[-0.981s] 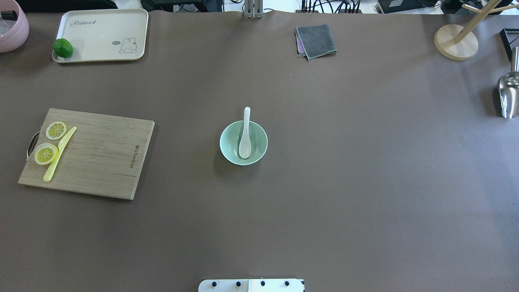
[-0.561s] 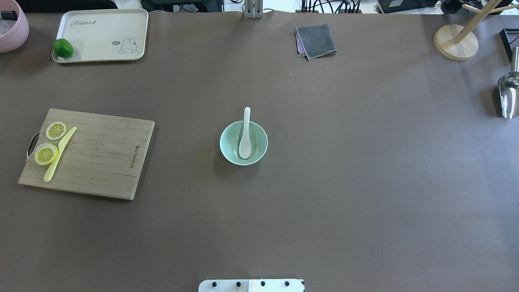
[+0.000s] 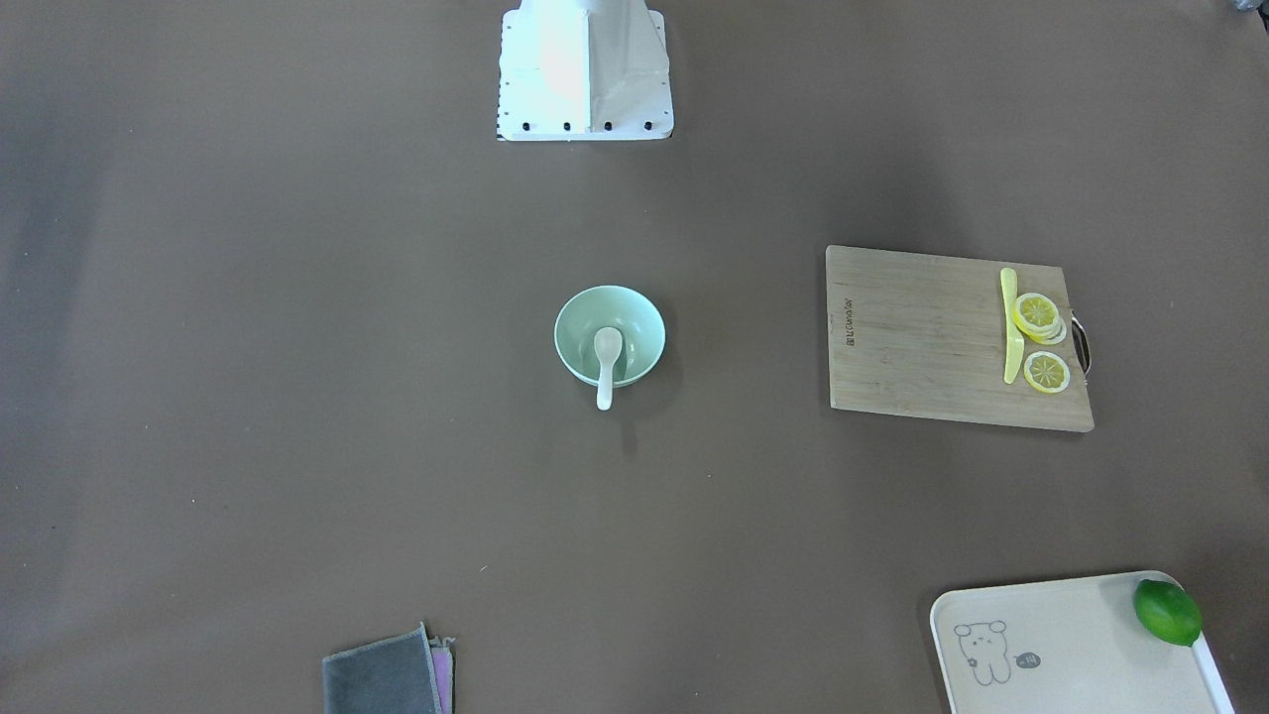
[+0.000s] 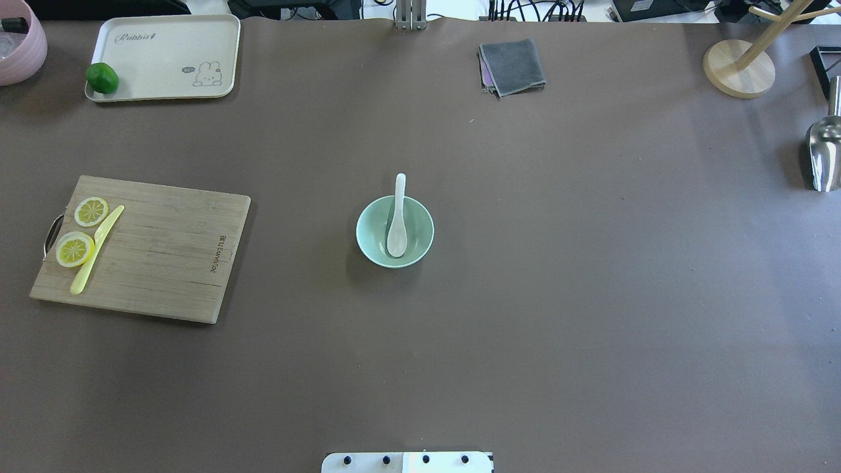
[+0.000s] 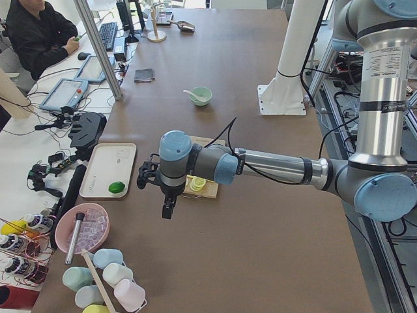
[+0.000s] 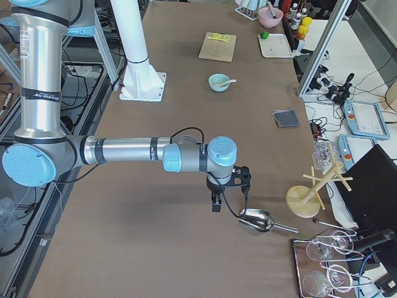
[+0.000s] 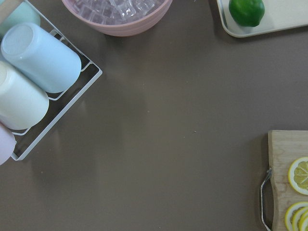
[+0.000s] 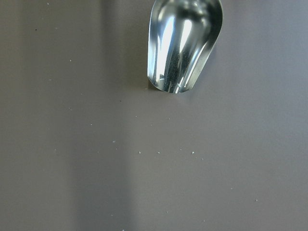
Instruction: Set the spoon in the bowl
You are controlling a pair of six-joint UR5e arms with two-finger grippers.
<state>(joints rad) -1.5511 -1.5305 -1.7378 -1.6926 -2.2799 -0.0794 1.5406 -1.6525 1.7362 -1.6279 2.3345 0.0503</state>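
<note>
The white spoon (image 4: pixel 397 223) lies in the mint-green bowl (image 4: pixel 374 230) at the table's middle, scoop inside and handle resting over the far rim. The front view shows the same spoon (image 3: pixel 606 362) in the bowl (image 3: pixel 580 332). Neither gripper is near them. My left gripper (image 5: pixel 167 210) hangs over the table's left end, beside the cutting board. My right gripper (image 6: pixel 215 205) hangs over the right end, next to a steel scoop. Both show only in the side views, so I cannot tell if they are open or shut.
A wooden cutting board (image 4: pixel 164 256) with lemon slices and a yellow knife (image 4: pixel 96 249) lies at the left. A cream tray (image 4: pixel 164 56) with a lime, a grey cloth (image 4: pixel 512 66), a wooden stand (image 4: pixel 739 69) and a steel scoop (image 4: pixel 824 154) sit along the far and right edges.
</note>
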